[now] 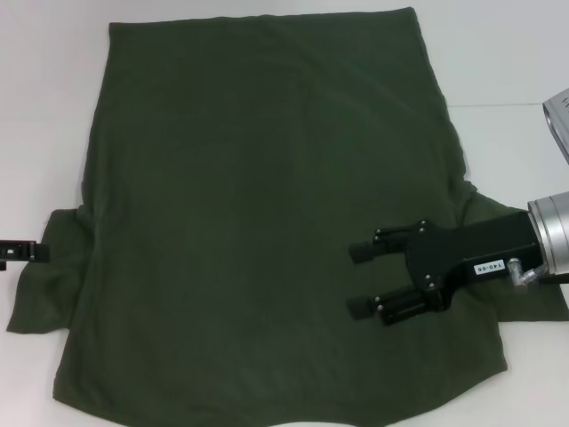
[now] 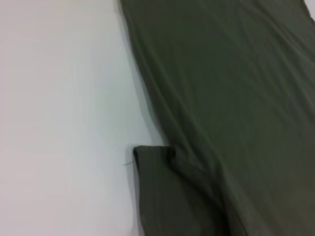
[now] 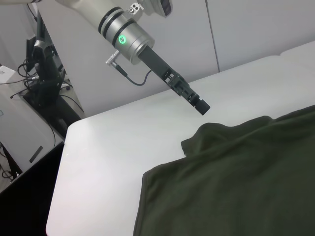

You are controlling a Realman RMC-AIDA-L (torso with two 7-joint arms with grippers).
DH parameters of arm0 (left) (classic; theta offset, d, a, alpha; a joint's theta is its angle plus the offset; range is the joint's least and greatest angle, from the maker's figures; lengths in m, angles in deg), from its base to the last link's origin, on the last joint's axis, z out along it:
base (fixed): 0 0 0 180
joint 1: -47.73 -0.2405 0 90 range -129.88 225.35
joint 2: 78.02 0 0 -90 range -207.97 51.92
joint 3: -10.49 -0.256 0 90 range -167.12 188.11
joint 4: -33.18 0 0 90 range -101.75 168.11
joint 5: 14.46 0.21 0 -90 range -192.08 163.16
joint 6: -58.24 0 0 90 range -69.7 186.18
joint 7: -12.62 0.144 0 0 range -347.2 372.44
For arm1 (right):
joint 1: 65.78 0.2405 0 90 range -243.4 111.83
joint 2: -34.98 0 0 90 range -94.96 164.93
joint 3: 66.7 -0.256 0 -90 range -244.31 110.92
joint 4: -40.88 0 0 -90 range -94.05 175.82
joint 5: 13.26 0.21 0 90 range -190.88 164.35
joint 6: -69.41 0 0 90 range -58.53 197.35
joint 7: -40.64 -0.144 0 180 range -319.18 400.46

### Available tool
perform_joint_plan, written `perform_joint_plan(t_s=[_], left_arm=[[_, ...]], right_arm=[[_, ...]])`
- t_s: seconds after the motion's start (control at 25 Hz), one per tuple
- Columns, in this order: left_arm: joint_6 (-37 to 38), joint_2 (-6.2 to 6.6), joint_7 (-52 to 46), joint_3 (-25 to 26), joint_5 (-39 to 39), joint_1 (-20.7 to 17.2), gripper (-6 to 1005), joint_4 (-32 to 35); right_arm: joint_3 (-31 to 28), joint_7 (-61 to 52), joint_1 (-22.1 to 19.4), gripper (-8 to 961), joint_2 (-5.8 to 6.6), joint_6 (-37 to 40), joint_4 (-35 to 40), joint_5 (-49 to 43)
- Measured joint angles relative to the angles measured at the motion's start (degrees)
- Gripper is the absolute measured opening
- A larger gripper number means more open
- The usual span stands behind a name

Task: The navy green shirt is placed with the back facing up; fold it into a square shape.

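I see the navy green shirt (image 1: 258,213) flat on the white tabletop (image 1: 44,107); my right hand (image 1: 363,279) hovers over it, fingers spread wide. The right wrist view shows my left hand (image 3: 201,105) beside a sleeve; its fingers I cannot tell.

The navy green shirt (image 1: 258,222) is lying as soft, matt cloth, faintly creased. The desk (image 1: 53,107) is showing smooth, pale and matt. The right tool (image 1: 363,279) is looking like matt black plastic, its wrist brushed metal.
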State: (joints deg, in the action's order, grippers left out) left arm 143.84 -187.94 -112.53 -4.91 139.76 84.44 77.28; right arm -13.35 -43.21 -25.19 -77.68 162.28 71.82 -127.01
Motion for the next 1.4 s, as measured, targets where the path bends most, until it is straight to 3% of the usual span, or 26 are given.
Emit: perform_joint_plan(t_s=[0.52,1.04,1.4], left_arm=[[-5.8,-0.33,-0.1,-1.7,1.5,0.4,899,-4.9],[-6.6,-0.35,-0.1,-3.6,1.4,1.1,897,-7.3],[-7.4,-0.40,0.0,-4.0,1.5,1.3,785,-7.4]], right_arm=[[0.0,0.0,0.1,914,-0.09,-0.8,0.0,-0.8],[0.0,0.0,0.2,914,-0.10,-1.5,0.0,-1.4],[0.0,0.0,0.2,914,-0.10,-1.6,0.0,-1.4]])
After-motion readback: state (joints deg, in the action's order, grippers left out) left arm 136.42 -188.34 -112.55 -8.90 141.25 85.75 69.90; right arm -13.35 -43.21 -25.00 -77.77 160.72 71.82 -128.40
